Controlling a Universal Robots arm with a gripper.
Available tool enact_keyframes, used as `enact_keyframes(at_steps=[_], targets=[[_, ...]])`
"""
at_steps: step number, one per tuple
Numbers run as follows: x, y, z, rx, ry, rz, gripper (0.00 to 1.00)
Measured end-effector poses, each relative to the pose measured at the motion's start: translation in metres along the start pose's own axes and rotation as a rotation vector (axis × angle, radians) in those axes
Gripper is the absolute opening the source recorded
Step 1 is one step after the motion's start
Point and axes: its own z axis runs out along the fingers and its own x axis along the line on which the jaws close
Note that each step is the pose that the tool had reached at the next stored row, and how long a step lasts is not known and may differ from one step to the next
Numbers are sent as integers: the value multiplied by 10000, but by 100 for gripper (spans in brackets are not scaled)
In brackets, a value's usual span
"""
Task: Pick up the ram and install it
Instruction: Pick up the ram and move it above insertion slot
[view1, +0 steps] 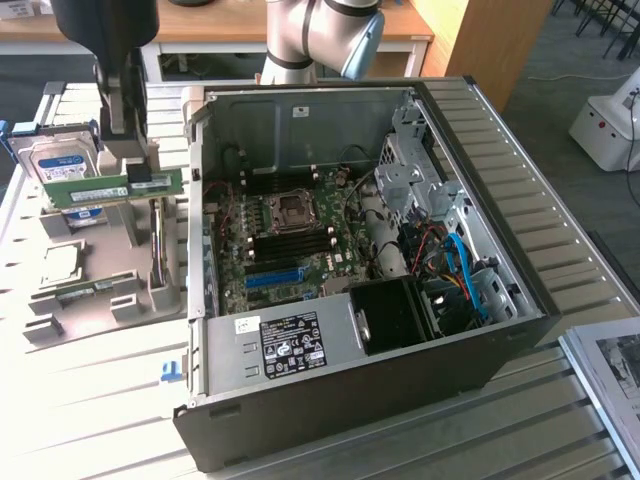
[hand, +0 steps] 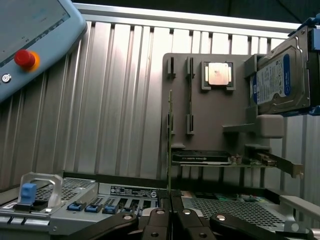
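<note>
The ram (view1: 100, 190) is a long green stick held level at the exterior view's left, just above the grey parts holder (view1: 95, 275). My gripper (view1: 128, 168) comes down from above and is shut on the ram's top edge near its right end. In the wrist view the ram (hand: 170, 145) shows edge-on as a thin line running away from my gripper (hand: 170, 220), whose fingers are pressed together on it. To the exterior view's right lies the open computer case (view1: 480, 170) with its motherboard (view1: 290, 240) facing up.
A blue-labelled hard drive (view1: 58, 165) (hand: 275, 80) stands in the holder behind the ram. A square CPU (hand: 218, 74) and a graphics card (hand: 202, 157) sit on the holder (hand: 210, 115). A blue slot (view1: 272, 277) crosses the motherboard. A pendant with a red button (hand: 23, 57) lies nearby.
</note>
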Motion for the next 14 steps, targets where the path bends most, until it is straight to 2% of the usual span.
enact_keyframes(at_steps=[14], targets=[[27,-220,-18,-49,-3,-6,12]])
